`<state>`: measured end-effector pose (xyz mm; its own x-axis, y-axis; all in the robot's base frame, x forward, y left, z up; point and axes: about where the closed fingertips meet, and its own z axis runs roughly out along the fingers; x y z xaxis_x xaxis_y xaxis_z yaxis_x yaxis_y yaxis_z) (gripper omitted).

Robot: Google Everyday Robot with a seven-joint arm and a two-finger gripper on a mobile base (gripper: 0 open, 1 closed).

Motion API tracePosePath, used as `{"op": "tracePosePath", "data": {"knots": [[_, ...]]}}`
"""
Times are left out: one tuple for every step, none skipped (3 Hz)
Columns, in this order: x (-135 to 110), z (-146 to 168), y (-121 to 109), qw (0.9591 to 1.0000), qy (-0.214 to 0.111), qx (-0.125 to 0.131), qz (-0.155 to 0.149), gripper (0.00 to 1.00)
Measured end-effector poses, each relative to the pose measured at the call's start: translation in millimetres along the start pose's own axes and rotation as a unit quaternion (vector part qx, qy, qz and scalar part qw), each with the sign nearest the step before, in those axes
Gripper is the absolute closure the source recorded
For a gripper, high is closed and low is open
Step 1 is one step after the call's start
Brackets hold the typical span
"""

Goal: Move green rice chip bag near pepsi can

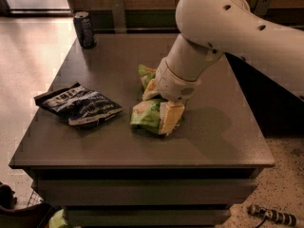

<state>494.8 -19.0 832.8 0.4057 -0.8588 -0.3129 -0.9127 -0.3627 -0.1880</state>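
Grey matte tabletop (223,132) carries a crinkled black-and-white foil chip bag (78,106) near left. Mid-table, the crumpled green rice chip bag (145,115) is pinched by the pale gripper (160,109), beneath a smooth white arm (213,27) slanting down from the right. At the far left corner stands the dark cylindrical pepsi can (84,30).

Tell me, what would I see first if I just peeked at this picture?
The big white robot arm reaching in from the right catches the eye first. Its gripper is down on the crinkled bright green rice chip bag in the middle of the dark grey table. A black-and-white chip bag lies nearer the left edge, and a small dark pepsi can stands at the far left corner.
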Motion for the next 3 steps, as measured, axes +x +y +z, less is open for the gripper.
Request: {"op": "tracePosePath", "data": {"knots": [[-0.9, -0.4, 0.4, 1.0000, 0.001, 0.000, -0.001, 1.00], [-1.0, -0.5, 0.5, 1.0000, 0.001, 0.000, -0.001, 1.00], [-8.5, -23.3, -6.3, 0.9994, 0.022, 0.021, -0.013, 1.00]]}}
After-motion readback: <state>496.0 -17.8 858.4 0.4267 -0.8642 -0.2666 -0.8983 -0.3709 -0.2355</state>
